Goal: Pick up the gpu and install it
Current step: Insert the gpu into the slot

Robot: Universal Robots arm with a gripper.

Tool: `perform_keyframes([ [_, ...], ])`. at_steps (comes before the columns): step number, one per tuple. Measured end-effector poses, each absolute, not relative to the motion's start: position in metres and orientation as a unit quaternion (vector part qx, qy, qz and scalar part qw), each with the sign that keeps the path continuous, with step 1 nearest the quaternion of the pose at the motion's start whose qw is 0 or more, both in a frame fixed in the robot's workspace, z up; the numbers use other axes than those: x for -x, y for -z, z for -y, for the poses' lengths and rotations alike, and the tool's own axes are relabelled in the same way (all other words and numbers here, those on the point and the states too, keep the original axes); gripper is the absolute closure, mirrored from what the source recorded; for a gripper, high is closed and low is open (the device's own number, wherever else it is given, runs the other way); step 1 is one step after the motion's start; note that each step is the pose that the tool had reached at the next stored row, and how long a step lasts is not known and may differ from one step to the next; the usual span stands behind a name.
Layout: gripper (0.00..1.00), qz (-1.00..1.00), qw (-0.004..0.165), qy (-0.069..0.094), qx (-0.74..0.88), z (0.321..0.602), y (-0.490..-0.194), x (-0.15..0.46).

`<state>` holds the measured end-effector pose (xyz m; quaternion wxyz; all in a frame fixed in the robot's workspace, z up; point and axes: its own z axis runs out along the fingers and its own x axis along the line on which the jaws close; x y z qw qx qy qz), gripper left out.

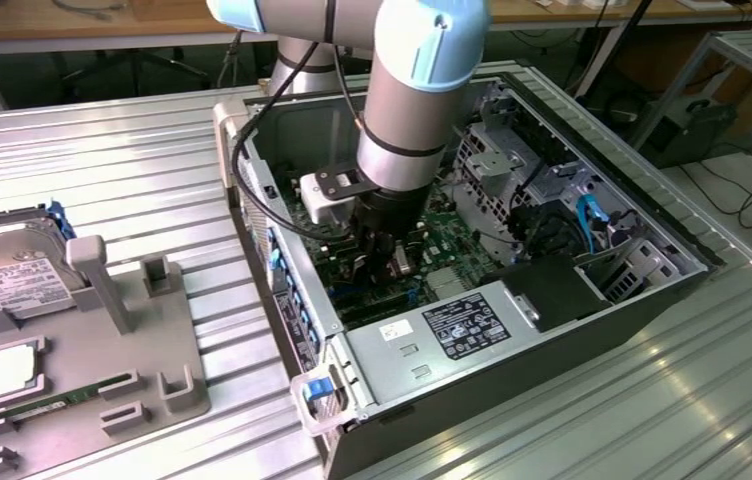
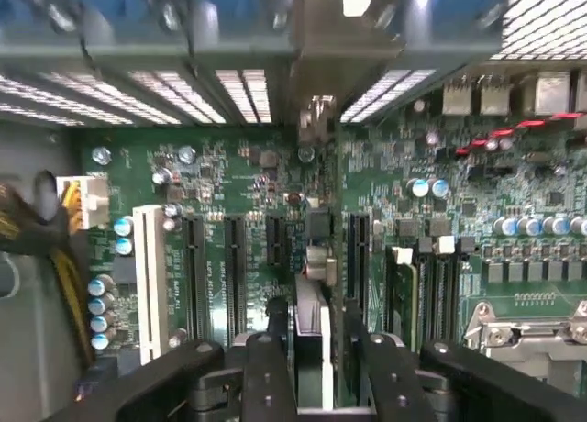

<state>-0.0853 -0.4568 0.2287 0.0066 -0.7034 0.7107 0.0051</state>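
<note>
Black gripper [image 2: 314, 309] hangs deep in the case [image 1: 643, 300], straddling the gpu [image 2: 312, 349]. The gpu stands on edge, upright over the motherboard [image 2: 229, 174]. Whether the gripper clamps the card or merely stands around it I cannot tell, nor whether the card's lower edge is home in a slot.

The step in hand looks like seating. Done well, I judge it needs the card kept plumb and parallel to the black slots [image 2: 235, 266] running beside it. Pressure should go straight down and evenly along its length. The bracket end has to meet the slatted rear wall [image 2: 229, 87] without catching. Any tilt risks jamming one corner, or scraping the small parts [image 2: 317, 225] just ahead of the card.

Beyond the card, the case also holds a silver power supply [image 1: 450, 330] with a dark label, at the end by the blue latch [image 1: 320, 387]. A metal drive cage [image 1: 516, 160] sits at the far end.

On the exterior view's left, well apart, a grey fixture [image 1: 169, 330] carries a hard drive [image 1: 3, 275], a square chip [image 1: 9, 370] and a green memory stick [image 1: 63, 400], each in its own recess.
</note>
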Motion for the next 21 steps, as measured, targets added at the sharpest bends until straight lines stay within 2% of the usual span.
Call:
perform_keyframes([
  [14, 0.65, -0.711, 0.012, 0.000, 0.703, 0.456, -0.292, 0.085],
  [17, 0.65, -0.711, 0.013, 0.002, 0.703, 0.456, -0.295, 0.086],
  [19, 0.67, -0.711, 0.013, 0.002, 0.703, 0.456, -0.295, 0.086],
  [21, 0.80, -0.711, 0.013, 0.002, 0.703, 0.456, -0.295, 0.085],
])
